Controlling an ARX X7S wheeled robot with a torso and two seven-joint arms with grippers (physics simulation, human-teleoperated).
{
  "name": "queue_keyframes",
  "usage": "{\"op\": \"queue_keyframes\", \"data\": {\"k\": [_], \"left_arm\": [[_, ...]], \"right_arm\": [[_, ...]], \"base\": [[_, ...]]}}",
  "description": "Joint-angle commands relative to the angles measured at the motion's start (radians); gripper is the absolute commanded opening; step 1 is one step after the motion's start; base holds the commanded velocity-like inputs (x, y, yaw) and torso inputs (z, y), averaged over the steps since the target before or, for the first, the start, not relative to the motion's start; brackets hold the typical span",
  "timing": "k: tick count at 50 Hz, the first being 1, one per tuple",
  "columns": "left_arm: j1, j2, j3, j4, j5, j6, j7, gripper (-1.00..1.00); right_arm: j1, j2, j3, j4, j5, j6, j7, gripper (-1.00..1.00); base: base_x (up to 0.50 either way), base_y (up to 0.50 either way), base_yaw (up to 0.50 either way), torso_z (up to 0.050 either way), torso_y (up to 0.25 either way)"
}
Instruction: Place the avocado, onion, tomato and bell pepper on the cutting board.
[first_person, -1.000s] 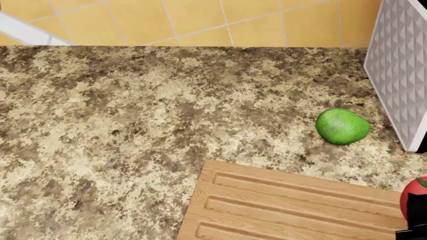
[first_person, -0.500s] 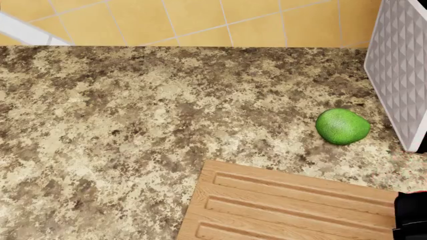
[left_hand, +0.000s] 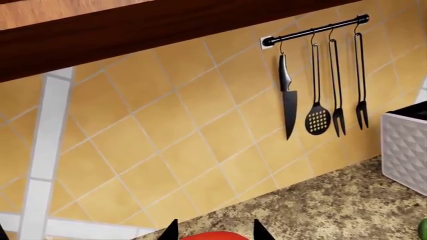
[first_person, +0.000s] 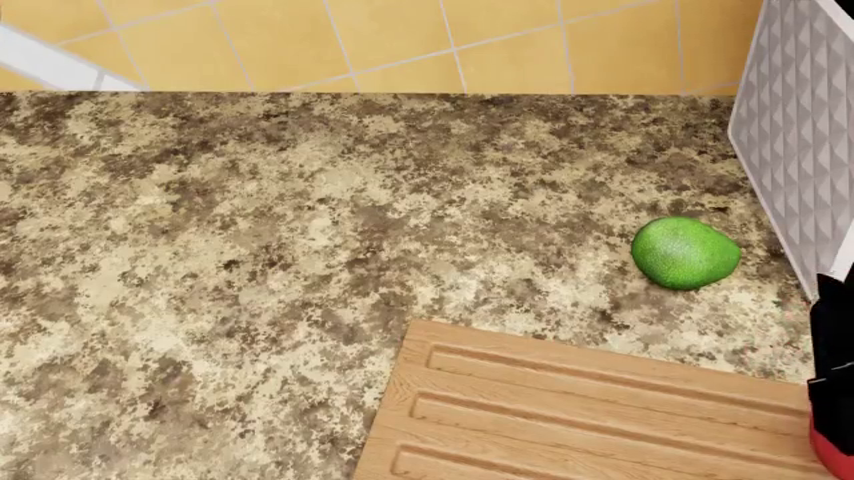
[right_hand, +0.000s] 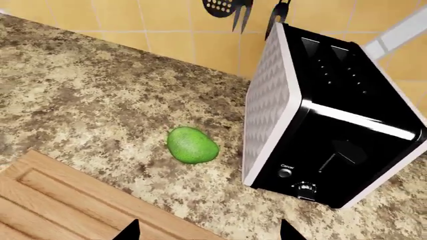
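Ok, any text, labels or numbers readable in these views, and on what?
"Cancel": small white label above a round button on the black front of the toaster.
Markings around the toaster's dial: too small to read.
Nothing else carries text: avocado and cutting board are unmarked.

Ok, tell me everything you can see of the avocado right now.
The avocado is bright green, smooth and egg-shaped, with no stem, lying on its side on the speckled countertop. It sits apart from the cutting board, just beyond its far edge, beside the toaster without touching it. No gripper touches it.
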Motion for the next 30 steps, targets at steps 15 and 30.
{"op": "queue_keyframes", "data": {"k": [15, 30], "left_arm": [[0.018, 0.075, 0.053, -0.079, -0.003, -0.011, 0.054, -1.00], [0.037, 0.162, 0.129, -0.151, -0.062, -0.062, 0.118, -1.00]], "right_arm": [[0.456, -0.232, 0.011, 0.125, 0.089, 0.208, 0.276, 1.00], [0.504, -0.284, 0.011, 0.160, 0.025, 0.205, 0.274, 1.00]], "base": [[0.00, 0.00, 0.00, 0.000, 0.000], [0.00, 0.00, 0.00, 0.000, 0.000]]}}
